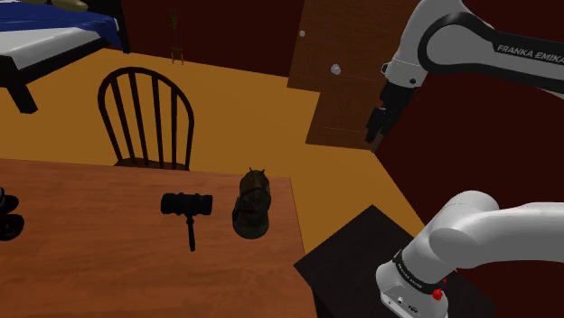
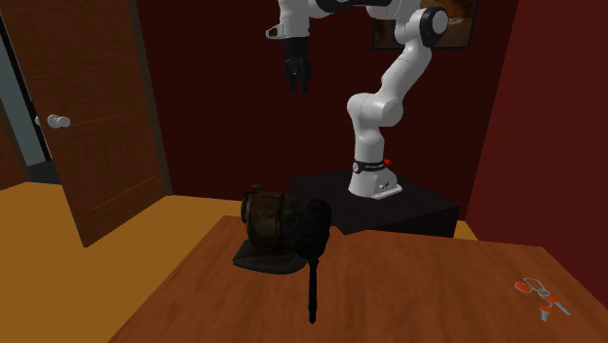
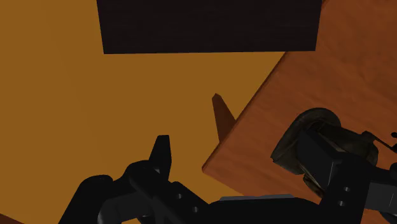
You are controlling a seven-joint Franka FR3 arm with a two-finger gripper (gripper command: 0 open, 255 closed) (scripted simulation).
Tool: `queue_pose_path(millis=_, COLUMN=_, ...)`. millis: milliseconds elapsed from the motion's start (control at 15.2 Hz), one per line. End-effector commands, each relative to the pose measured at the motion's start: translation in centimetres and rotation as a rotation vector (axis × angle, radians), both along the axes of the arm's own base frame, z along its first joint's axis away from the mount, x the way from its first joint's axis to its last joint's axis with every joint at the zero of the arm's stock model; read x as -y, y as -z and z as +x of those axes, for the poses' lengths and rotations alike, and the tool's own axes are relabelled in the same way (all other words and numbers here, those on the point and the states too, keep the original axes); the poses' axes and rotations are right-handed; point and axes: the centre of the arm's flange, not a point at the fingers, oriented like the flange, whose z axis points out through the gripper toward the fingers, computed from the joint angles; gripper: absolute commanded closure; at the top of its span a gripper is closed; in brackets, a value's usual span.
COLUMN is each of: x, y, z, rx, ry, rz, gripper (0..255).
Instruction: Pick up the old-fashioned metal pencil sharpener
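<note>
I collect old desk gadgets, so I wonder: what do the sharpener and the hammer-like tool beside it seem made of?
The pencil sharpener looks like dark, aged metal: a dull brownish sheen with faint highlights on its rounded body. The hammer-like tool is flat matte black all over, without glints; rubber, plastic or painted metal, I cannot tell.

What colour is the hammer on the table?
The hammer is black all over, head and handle. The shoulder view shows it best.

Dim, warm-toned renders throughout; dark shapes murky; shadows faint, soft.
</note>
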Motion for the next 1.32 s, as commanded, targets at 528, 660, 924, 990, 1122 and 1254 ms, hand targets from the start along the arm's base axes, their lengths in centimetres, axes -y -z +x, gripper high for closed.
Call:
queue_pose_path(millis=528, x=-8.4, y=5.9, z=-0.3, rx=0.014, ry=0.229, rz=0.014, gripper=0)
queue_pose_path(millis=660, x=-10.5, y=7.3, z=-0.1, rx=0.017, ry=0.286, rz=0.018, gripper=0)
queue_pose_path(millis=924, x=-14.6, y=10.2, z=0.8, rx=0.024, ry=0.401, rz=0.025, gripper=0)
queue_pose_path(millis=990, x=-15.6, y=10.9, z=1.1, rx=0.025, ry=0.429, rz=0.026, gripper=0)
queue_pose_path(millis=1122, x=-17.6, y=12.4, z=1.7, rx=0.029, ry=0.487, rz=0.030, gripper=0)
queue_pose_path(millis=1254, x=-19.6, y=13.8, z=2.5, rx=0.032, ry=0.544, rz=0.033, gripper=0)
